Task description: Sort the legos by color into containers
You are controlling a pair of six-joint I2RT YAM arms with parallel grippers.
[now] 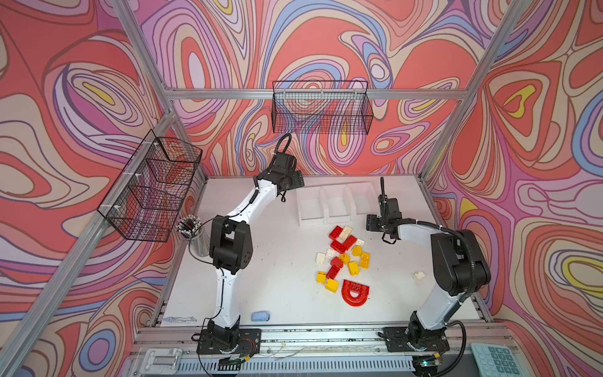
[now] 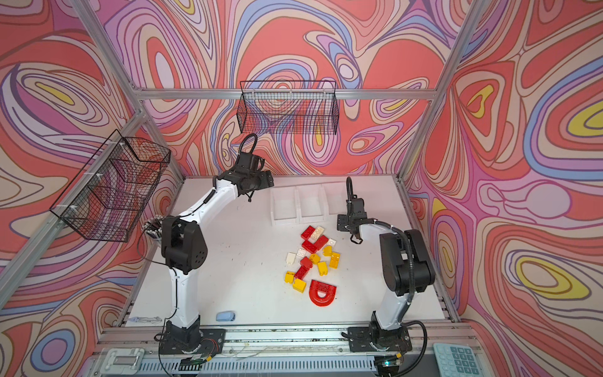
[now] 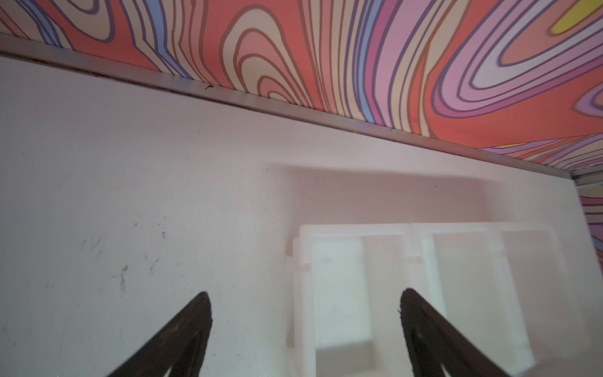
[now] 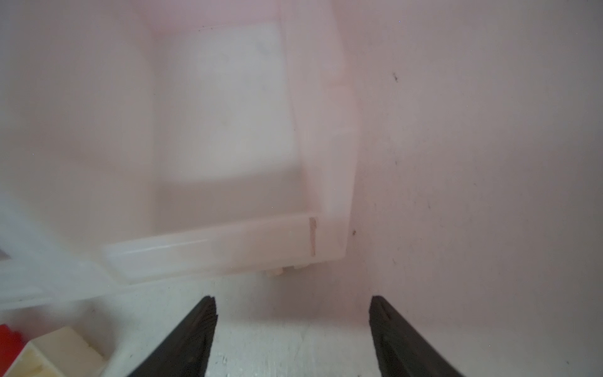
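Calculator: a green calculator (image 1: pixel 492 359) sits at the very front, off the table (image 1: pixel 277 284), by the right arm's base.
Blue block: a pale blue block (image 1: pixel 260 316) lies at the front edge of the table, near the left arm's base.
Red arch: the red arch (image 1: pixel 355 293) lies flat on the table at the front end of the pile. A yellow brick is just beside it.
Cream brick: one cream brick (image 1: pixel 419 275) lies alone on the table. It is right of the pile and well apart from it, near the right arm.
Legos: the legos (image 1: pixel 346 251) are red, yellow and cream. They lie close together on the table in front of the bins, and some touch each other.
Cup: a metal cup (image 1: pixel 197 241) full of pencils stands on the left side of the table, behind the left arm.
Right gripper: the right gripper (image 4: pixel 292 298) is open with nothing between its fingers. It hangs over bare table, just in front of the right bin's front corner.
Bins: three white bins (image 1: pixel 336 204) stand in a row at the back of the table, just behind the pile.
Left gripper: the left gripper (image 3: pixel 304 293) is open wide and holds nothing. One finger is over the table and the other is over the left bin.
Baskets: two black wire baskets (image 1: pixel 321 107) hang up high, one on the back wall and one on the left.
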